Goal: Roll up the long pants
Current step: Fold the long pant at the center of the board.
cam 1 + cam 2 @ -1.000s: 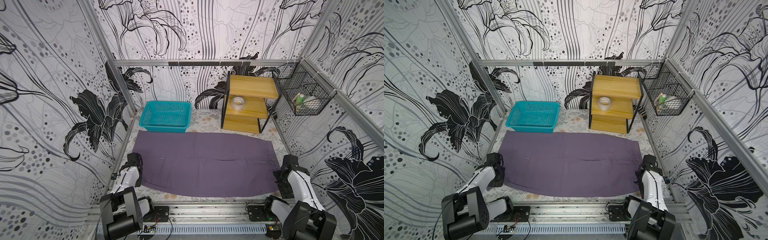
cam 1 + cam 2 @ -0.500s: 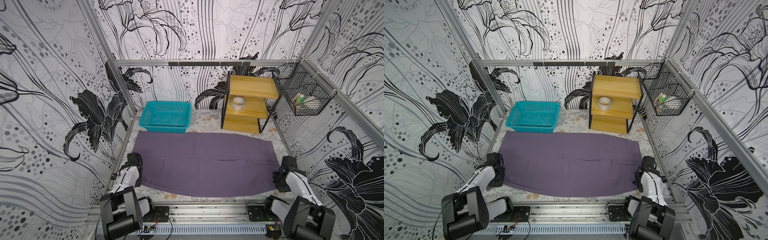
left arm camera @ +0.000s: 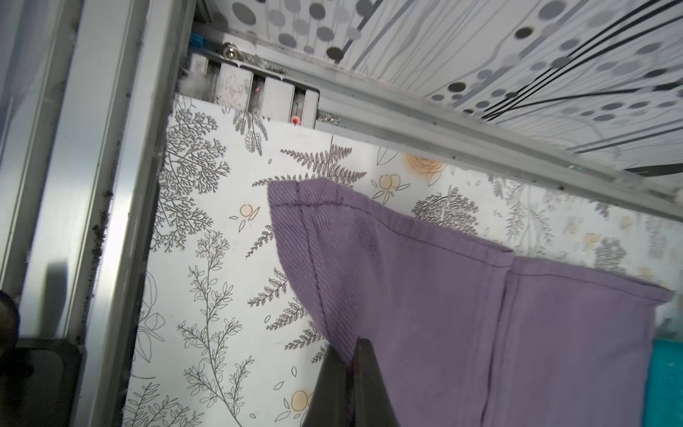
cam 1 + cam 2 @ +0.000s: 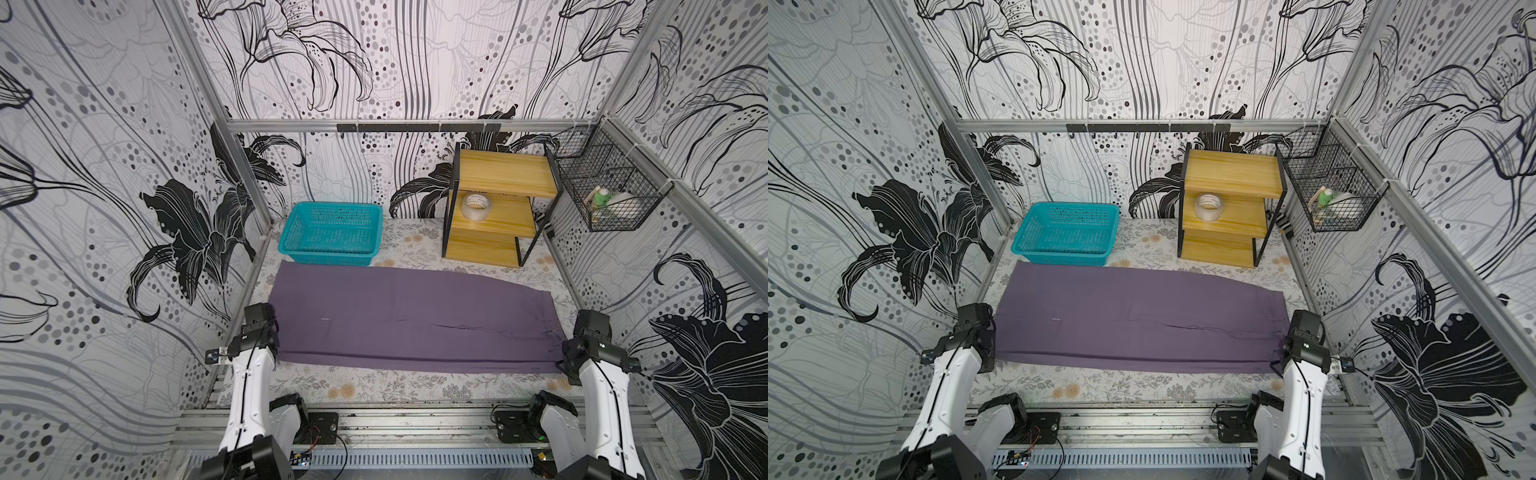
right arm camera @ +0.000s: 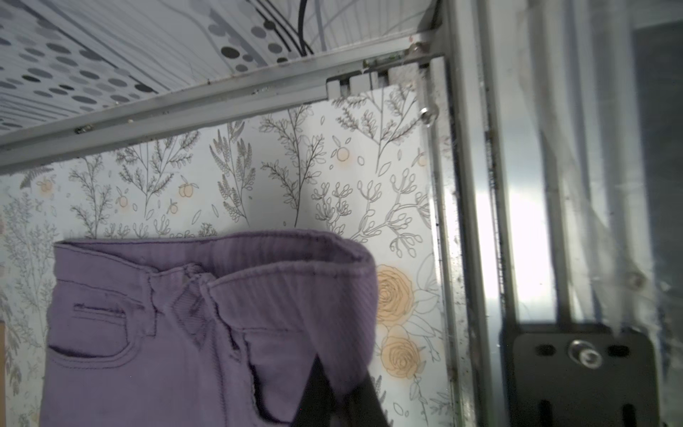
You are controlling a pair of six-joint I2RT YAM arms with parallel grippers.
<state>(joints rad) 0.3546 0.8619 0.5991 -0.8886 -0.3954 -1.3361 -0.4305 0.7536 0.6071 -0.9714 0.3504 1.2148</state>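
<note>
The long pants are stretched across the flowered table, their near side lifted by both grippers, leg ends toward the robot's left and waist toward its right, the far edge just in front of the teal basket; whether cloth and basket touch is unclear. In both top views the arms' wrist housings cover the fingertips, so the grips show only in the wrist views. There the left gripper is closed narrow on the pants just behind a hem corner, its fingers cut off by the picture's edge. The right gripper is likewise pinched on the waistband's corner, which folds over and hides most of the fingers. A small pale mark on the cloth is too tiny to identify. Behind stand a wooden shelf holding a tape roll, and a wire basket on the wall whose contents are hard to make out.
</note>
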